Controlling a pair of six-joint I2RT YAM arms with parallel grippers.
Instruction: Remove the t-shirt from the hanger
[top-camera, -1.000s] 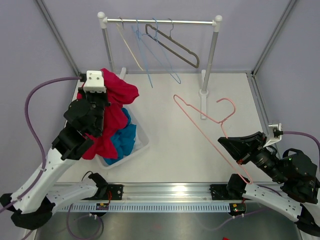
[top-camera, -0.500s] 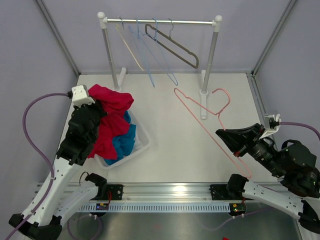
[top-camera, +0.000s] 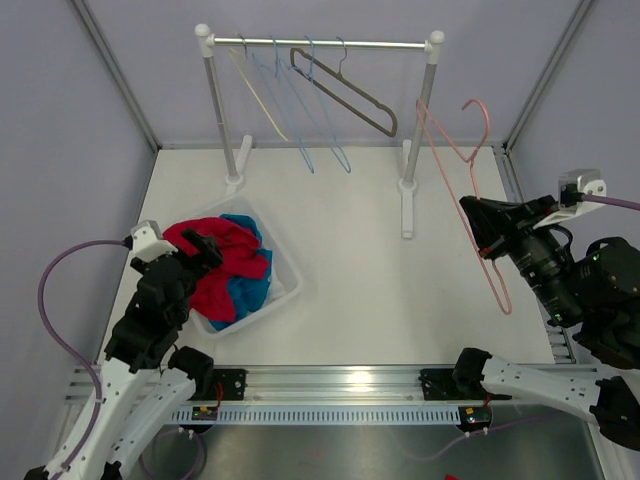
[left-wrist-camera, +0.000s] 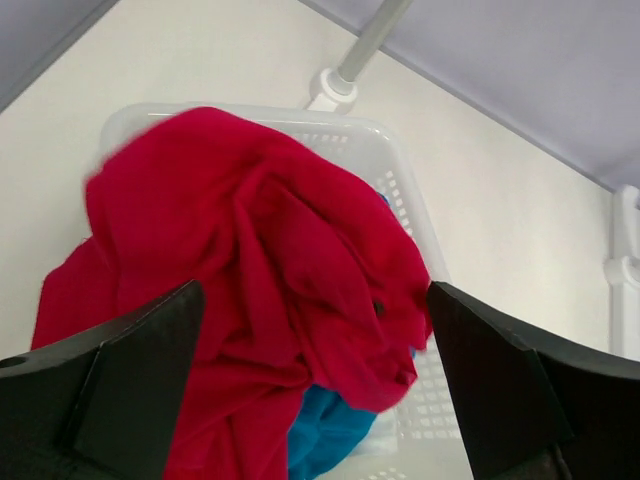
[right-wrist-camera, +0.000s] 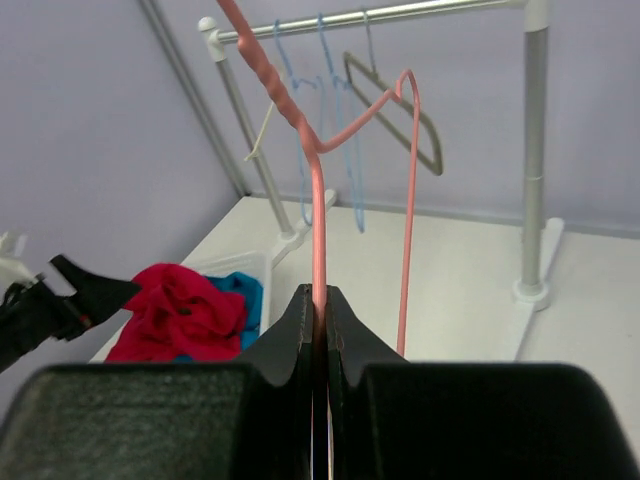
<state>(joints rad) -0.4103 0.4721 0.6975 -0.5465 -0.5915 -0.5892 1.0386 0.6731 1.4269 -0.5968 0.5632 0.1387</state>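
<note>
The red t-shirt (top-camera: 212, 268) lies crumpled in the white basket (top-camera: 287, 287), free of any hanger. My left gripper (top-camera: 203, 247) hovers just above it, open, with nothing between its fingers. From the left wrist, the red t-shirt (left-wrist-camera: 250, 270) fills the gap between the spread fingers of the left gripper (left-wrist-camera: 320, 400). My right gripper (top-camera: 478, 226) is shut on the bare pink hanger (top-camera: 470, 152) and holds it up near the rack's right post. In the right wrist view the right gripper (right-wrist-camera: 319, 301) pinches the pink hanger (right-wrist-camera: 316, 200) by its wire.
A blue garment (top-camera: 250, 286) lies under the red one in the basket (left-wrist-camera: 400, 165). The clothes rack (top-camera: 320, 43) stands at the back with blue, grey and cream hangers on its rail. Its right post (top-camera: 424, 100) rises close to the pink hanger.
The left gripper has opened and let go of the red t-shirt, which dropped into the basket; the arm drew back toward the near edge. The right gripper lifted the pink hanger up toward the rack.
</note>
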